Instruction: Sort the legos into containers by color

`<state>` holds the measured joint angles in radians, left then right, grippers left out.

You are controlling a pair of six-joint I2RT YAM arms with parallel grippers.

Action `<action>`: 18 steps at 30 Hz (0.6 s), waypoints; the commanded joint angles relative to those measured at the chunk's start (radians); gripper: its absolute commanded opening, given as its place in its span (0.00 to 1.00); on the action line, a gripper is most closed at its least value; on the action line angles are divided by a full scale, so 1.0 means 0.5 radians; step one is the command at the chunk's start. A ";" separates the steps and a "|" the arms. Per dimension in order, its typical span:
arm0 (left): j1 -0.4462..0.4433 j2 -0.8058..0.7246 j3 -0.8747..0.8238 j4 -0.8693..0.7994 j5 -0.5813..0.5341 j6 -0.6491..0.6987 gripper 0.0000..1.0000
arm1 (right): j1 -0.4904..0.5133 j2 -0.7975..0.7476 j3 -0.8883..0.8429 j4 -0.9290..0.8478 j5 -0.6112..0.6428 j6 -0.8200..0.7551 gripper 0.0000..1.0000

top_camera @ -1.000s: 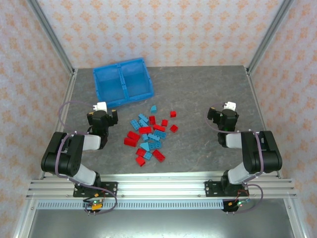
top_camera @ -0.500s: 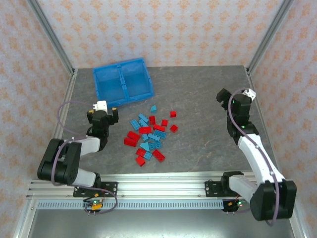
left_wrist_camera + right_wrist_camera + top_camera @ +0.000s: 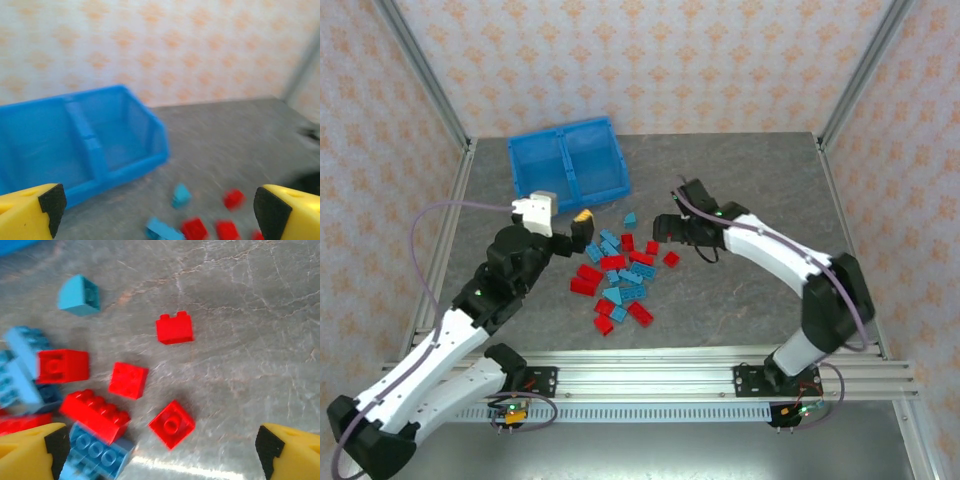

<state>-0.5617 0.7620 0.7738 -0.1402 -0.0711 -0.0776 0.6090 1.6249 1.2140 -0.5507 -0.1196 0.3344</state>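
Red and light blue legos point(image 3: 620, 275) lie scattered in a pile on the grey table, in front of the containers, a blue two-compartment bin point(image 3: 568, 165) whose compartments point(image 3: 75, 140) hold nothing I can see. My left gripper point(image 3: 578, 232) hovers open at the pile's left edge, facing the bin, with a light blue brick point(image 3: 181, 195) and red bricks point(image 3: 234, 198) ahead of it. My right gripper point(image 3: 667, 228) hangs open over the pile's right side. A small red brick point(image 3: 172, 424) lies between its yellow fingers point(image 3: 292, 452), untouched. Another red brick point(image 3: 174, 328) lies beyond.
Metal frame posts and patterned walls enclose the table point(image 3: 740, 180). The bin stands at the back left, tilted slightly. Bare table lies right of the pile and behind it. A rail point(image 3: 640, 385) runs along the near edge.
Both arms have unfolded from their folded rest poses. The left reached forward to the pile's left edge; the right swung left across the table to the pile's right side. No brick has moved.
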 commanded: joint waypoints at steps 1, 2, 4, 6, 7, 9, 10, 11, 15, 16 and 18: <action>-0.085 0.006 0.295 -0.842 0.378 0.343 1.00 | -0.011 0.240 0.224 -0.149 0.284 -0.164 0.96; -0.090 0.010 0.364 -0.976 0.467 0.459 1.00 | -0.012 0.318 0.287 -0.162 0.302 -0.193 0.95; -0.093 0.003 0.404 -1.173 0.656 0.731 1.00 | -0.023 0.479 0.380 -0.128 0.310 -0.224 0.94; -0.095 -0.028 0.321 -1.249 0.805 0.899 1.00 | -0.057 0.640 0.492 -0.137 0.230 -0.216 0.91; -0.094 -0.046 0.265 -1.263 0.910 0.964 1.00 | -0.066 0.722 0.554 -0.156 0.204 -0.211 0.87; -0.093 -0.094 0.123 -1.201 1.073 1.028 1.00 | -0.070 0.819 0.603 -0.122 0.203 -0.197 0.78; -0.094 -0.123 0.043 -1.134 1.130 1.031 1.00 | -0.074 0.859 0.619 -0.105 0.191 -0.187 0.72; -0.095 -0.143 -0.016 -1.092 1.173 1.051 1.00 | -0.076 0.892 0.638 -0.111 0.185 -0.176 0.68; -0.094 -0.175 -0.075 -1.075 1.177 1.158 1.00 | -0.076 0.957 0.662 -0.135 0.163 -0.156 0.50; -0.095 -0.179 -0.064 -1.074 1.151 1.146 1.00 | -0.076 0.938 0.635 -0.118 0.167 -0.150 0.46; -0.095 -0.196 -0.073 -1.050 1.131 1.146 1.00 | -0.076 0.868 0.572 -0.074 0.165 -0.143 0.38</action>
<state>-0.6025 0.6910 0.7265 -0.6765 0.4686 0.4488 0.5720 2.0975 1.5162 -0.5823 -0.0486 0.2546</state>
